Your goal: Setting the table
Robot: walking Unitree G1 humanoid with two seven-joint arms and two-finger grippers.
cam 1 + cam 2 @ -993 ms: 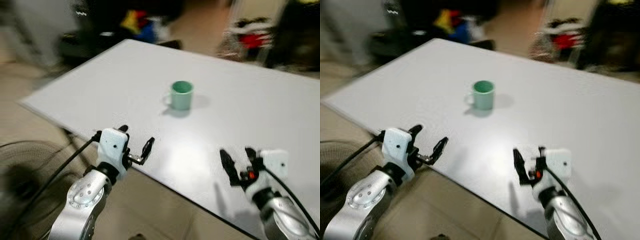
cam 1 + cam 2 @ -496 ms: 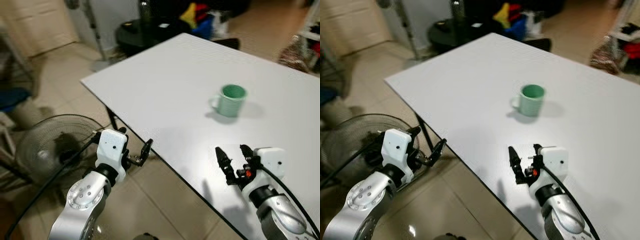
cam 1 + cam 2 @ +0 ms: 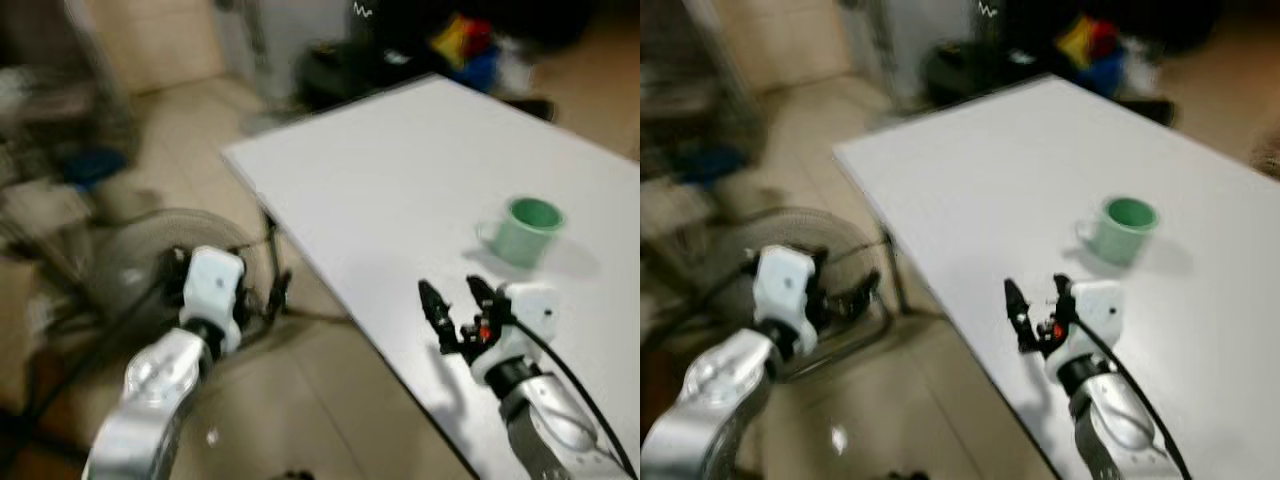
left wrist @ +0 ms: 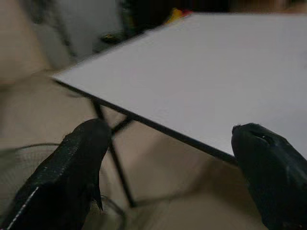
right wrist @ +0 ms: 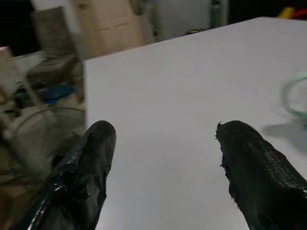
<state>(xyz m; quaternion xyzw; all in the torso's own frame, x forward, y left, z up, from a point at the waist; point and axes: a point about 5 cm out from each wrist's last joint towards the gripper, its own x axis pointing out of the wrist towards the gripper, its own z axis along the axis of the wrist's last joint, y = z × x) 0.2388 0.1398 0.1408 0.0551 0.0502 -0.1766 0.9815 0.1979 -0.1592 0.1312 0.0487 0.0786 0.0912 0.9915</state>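
A mint-green mug (image 3: 525,232) stands upright on the white table (image 3: 400,170), a little in from its near edge. My right gripper (image 3: 450,300) hovers open over the table just short of the mug, with nothing between its fingers. The right wrist view shows the mug's rim (image 5: 295,96) past one fingertip (image 5: 249,158). My left gripper (image 3: 855,297) hangs open off the table's edge, over the floor. In the left wrist view its fingers (image 4: 81,158) frame the table's edge (image 4: 158,127) and a table leg.
A floor fan (image 3: 160,250) with a round grille stands on the tiled floor beside the table's corner, under my left arm. Dark furniture and coloured clutter (image 3: 470,45) lie beyond the table's far end. A cable runs along each arm.
The whole view has swung left, so the mug now sits further right and more floor and the fan show. Both grippers have shifted a little, still open.
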